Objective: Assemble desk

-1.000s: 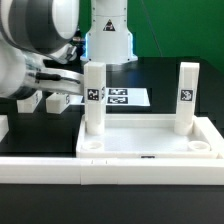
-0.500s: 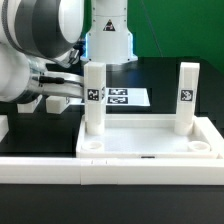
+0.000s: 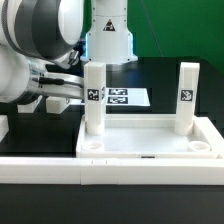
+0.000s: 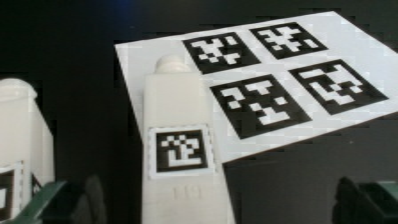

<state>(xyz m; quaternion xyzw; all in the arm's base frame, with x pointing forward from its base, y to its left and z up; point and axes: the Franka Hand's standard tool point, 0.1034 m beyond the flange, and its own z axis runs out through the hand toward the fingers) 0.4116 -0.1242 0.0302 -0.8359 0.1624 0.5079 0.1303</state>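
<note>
Plainly the fingers (image 4: 71, 205) stand spread wide, gripping nothing. The gripper (image 4: 217, 205) hangs over a loose white leg (image 4: 178, 125) that seems to lie on the dark table (image 4: 54, 40), beside the marker board (image 4: 294, 60). Farther out sits the tabletop (image 3: 145, 148), with one upright leg (image 3: 93, 100) and another upright leg (image 3: 186, 95) in its far corners.

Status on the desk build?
Gripper open, straddling loose leg, no grip. Tabletop: two legs upright, far corners; near sockets empty. Second loose leg alongside, apart.
</note>
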